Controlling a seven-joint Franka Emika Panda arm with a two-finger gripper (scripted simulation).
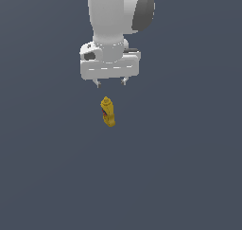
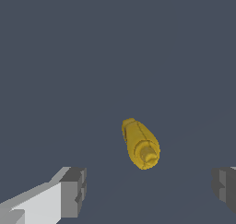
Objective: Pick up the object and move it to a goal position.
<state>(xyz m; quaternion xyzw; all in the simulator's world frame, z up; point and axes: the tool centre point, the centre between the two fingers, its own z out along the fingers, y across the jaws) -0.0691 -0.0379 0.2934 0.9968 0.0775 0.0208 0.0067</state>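
Small yellow squeeze bottle (image 1: 108,112) with tapered nozzle cap and red label mark stands upright on the dark grey floor (image 1: 189,167). The white two-fingered gripper (image 1: 111,83) hangs directly above it, fingers spread wide, clear of the bottle.

We see a plain dark grey-blue floor (image 1: 189,177). On it stands only a small yellow squeeze bottle (image 1: 108,112), nozzle upward.

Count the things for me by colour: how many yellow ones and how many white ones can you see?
Yellow: 1, the squeeze bottle, with a bit of red on its label.
White: 1, the robot arm, with its gripper open above the bottle.
Total: 2
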